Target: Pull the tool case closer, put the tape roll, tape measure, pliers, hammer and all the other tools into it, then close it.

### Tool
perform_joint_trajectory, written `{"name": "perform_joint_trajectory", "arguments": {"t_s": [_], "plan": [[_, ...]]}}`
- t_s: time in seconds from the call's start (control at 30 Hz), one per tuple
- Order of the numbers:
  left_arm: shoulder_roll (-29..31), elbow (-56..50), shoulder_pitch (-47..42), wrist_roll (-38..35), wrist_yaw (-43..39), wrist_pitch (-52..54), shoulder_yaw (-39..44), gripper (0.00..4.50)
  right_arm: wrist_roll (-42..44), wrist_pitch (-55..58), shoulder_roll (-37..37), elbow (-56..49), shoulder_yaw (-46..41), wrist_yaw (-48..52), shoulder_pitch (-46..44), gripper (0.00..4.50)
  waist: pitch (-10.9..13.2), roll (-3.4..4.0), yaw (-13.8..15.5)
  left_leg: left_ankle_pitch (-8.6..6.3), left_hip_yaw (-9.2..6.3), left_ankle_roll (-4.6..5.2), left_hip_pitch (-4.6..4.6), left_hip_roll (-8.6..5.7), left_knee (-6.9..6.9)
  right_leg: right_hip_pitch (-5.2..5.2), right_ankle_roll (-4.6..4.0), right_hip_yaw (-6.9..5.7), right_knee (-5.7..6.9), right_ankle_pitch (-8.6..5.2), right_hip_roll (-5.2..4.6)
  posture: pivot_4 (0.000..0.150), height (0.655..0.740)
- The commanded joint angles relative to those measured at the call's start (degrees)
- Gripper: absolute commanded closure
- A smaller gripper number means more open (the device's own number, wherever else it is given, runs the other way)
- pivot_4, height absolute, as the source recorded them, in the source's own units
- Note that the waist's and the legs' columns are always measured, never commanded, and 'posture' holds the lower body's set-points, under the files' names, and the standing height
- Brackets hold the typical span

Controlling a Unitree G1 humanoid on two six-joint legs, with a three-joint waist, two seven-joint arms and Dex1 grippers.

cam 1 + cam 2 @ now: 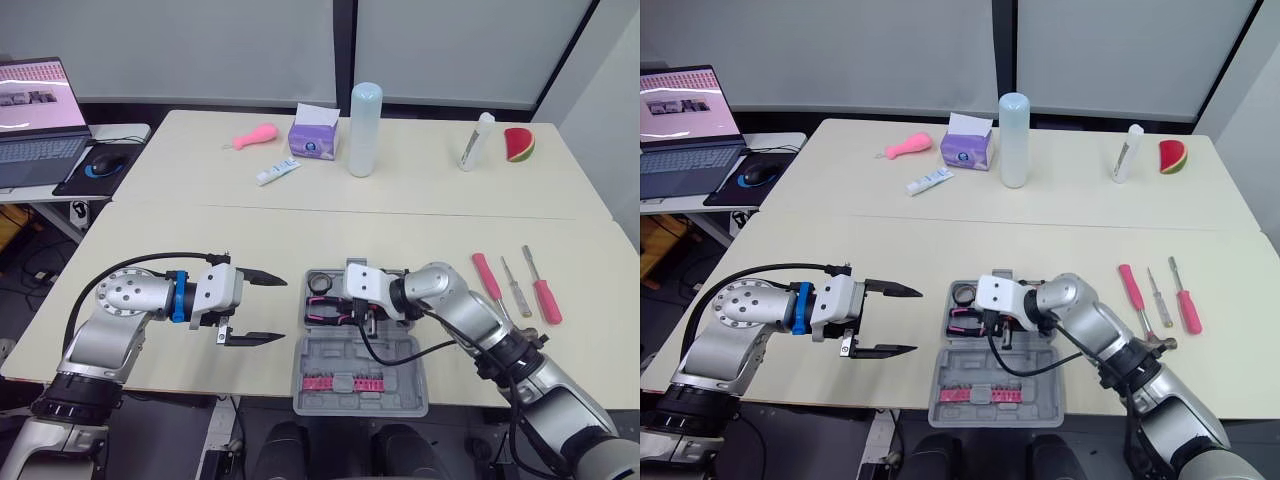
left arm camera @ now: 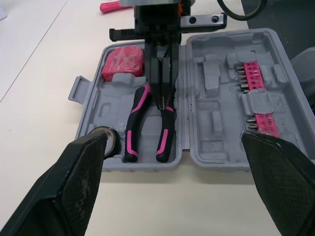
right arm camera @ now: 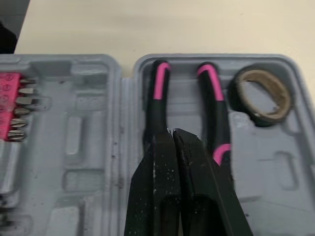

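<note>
The grey tool case (image 1: 400,360) lies open at the table's front edge. Its tray holds pink-and-black pliers (image 2: 134,123), a tape roll (image 3: 261,96) and a red tape measure (image 2: 123,61). Its other half holds a pink bit strip (image 2: 256,93). My right gripper (image 3: 172,133) is shut, its tips down between the pliers' handles. My left gripper (image 1: 284,309) hangs open just left of the case, holding nothing. To the right of the case lie a pink-handled hammer (image 1: 487,275) and two screwdrivers (image 1: 515,285) (image 1: 541,288).
On the far table stand a tall pale bottle (image 1: 365,130), a tissue box (image 1: 314,132), a pink toy (image 1: 255,136), a tube (image 1: 277,171), a white bottle (image 1: 477,142) and a watermelon slice (image 1: 519,144). A laptop (image 1: 35,120) sits on the side desk to the left.
</note>
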Motion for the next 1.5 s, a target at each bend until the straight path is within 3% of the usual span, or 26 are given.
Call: {"name": "perform_joint_trajectory", "arguments": {"t_s": [0.03, 0.33, 0.57, 0.7, 0.8, 0.93, 1.2, 1.5], "plan": [[0.52, -1.73, 0.08, -0.23, 0.4, -0.39, 0.83, 0.0, -1.43, -1.78, 0.2, 0.93, 0.61, -0.59, -0.3, 4.49, 0.0, 0.0, 0.01, 0.0, 0.0, 0.0, 0.0, 0.0, 0.0, 0.0, 0.0, -0.01, 0.01, 0.0, 0.0, 0.15, 0.6921], [0.49, -1.93, 0.72, -0.39, 1.17, 0.0, 0.99, 0.0, -1.93, -3.3, 0.61, 1.94, 0.46, -0.52, 0.14, 4.49, -0.03, -0.04, -0.04, 0.0, -0.02, 0.01, 0.05, 0.01, 0.01, -0.03, 0.0, -0.03, 0.18, 0.0, 0.01, 0.15, 0.6921], [0.91, -1.15, 3.07, -0.53, 4.58, 3.56, 3.03, 0.0, 5.89, -3.41, -2.24, -13.25, -10.82, -1.26, 4.73, 4.49, -0.02, -0.03, 0.05, -0.01, -0.04, 0.02, 0.02, 0.01, 0.0, -0.05, 0.0, -0.03, 0.19, 0.0, 0.01, 0.15, 0.6921], [0.77, 1.45, 6.92, 1.48, 6.81, 2.49, 3.36, 0.0, 13.43, -0.52, -11.46, -30.55, -23.48, 0.48, 19.24, 4.49, -0.05, -0.07, 0.73, -0.05, -0.21, 0.09, -0.01, -0.08, -0.04, 0.04, 0.0, -0.1, 0.15, 0.0, -0.05, 0.15, 0.6921], [-0.38, 2.97, 8.21, 2.61, 8.99, 1.87, 3.41, 0.63, 15.9, 3.1, -16.29, -34.84, -29.03, -0.5, 28.05, 4.5, -0.03, -0.1, 0.59, -0.1, -0.22, 0.15, -0.04, -0.09, -0.09, 0.13, 0.0, -0.14, -0.1, 0.0, -0.06, 0.15, 0.6921], [-1.18, 5.54, 10.35, 5.58, 11.05, 0.7, 2.09, 1.89, 14.3, 0.83, -21.05, -35.23, -35.55, -2.3, 40.13, 4.5, -0.03, -0.1, 0.19, -0.07, -0.19, 0.17, 0.06, -0.04, -0.08, 0.3, 0.0, -0.09, -0.2, 0.0, 0.02, 0.15, 0.6921], [-5.01, 10.94, 10.12, 11.25, 14.84, -3.1, -2.08, 4.47, 9.0, -0.63, -20.33, -29.74, -32.42, -10.2, 44.35, 4.5, -0.05, -0.09, 0.1, -0.06, -0.08, 0.18, 0.15, -0.02, -0.07, 0.3, 0.0, 0.09, -0.18, 0.0, 0.14, 0.15, 0.6921], [-10.62, 13.9, 3.95, 14.24, 15.8, -2.21, -7.47, 4.47, 5.49, -5.48, -17.96, -20.57, -25.54, -12.91, 38.9, 4.5, -0.09, -0.09, 0.33, -0.06, 0.0, 0.17, 0.12, -0.07, -0.05, 0.32, 0.0, 0.09, -0.2, 0.0, 0.09, 0.15, 0.6921]]}}
